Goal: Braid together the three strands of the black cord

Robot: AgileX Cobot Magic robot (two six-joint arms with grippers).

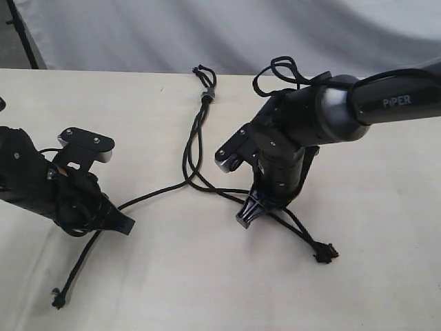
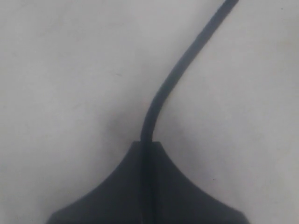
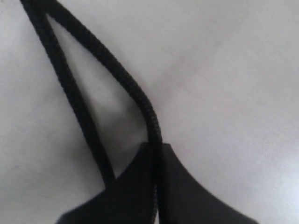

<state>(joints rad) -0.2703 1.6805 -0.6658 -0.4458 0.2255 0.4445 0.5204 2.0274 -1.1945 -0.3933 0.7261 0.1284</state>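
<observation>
The black cord (image 1: 195, 131) lies on the pale table (image 1: 386, 227), bound at its far end by a small grey band (image 1: 207, 92) with short loops. Its three strands run toward me. One strand (image 1: 155, 193) (image 2: 175, 77) bends left into my left gripper (image 1: 127, 224) (image 2: 148, 143), which is shut on it; its knotted end (image 1: 58, 299) trails at the front left. My right gripper (image 1: 247, 217) (image 3: 156, 147) is shut on a second strand (image 3: 117, 70), low over the table. A third strand (image 3: 70, 88) passes beside the right jaws. Two knotted ends (image 1: 324, 254) lie right of that gripper.
A grey backdrop (image 1: 227, 31) hangs behind the table's far edge. The right arm's own thicker black cables (image 1: 279, 72) loop above its wrist. Bare tabletop (image 1: 200, 283) spreads between the two grippers at the front.
</observation>
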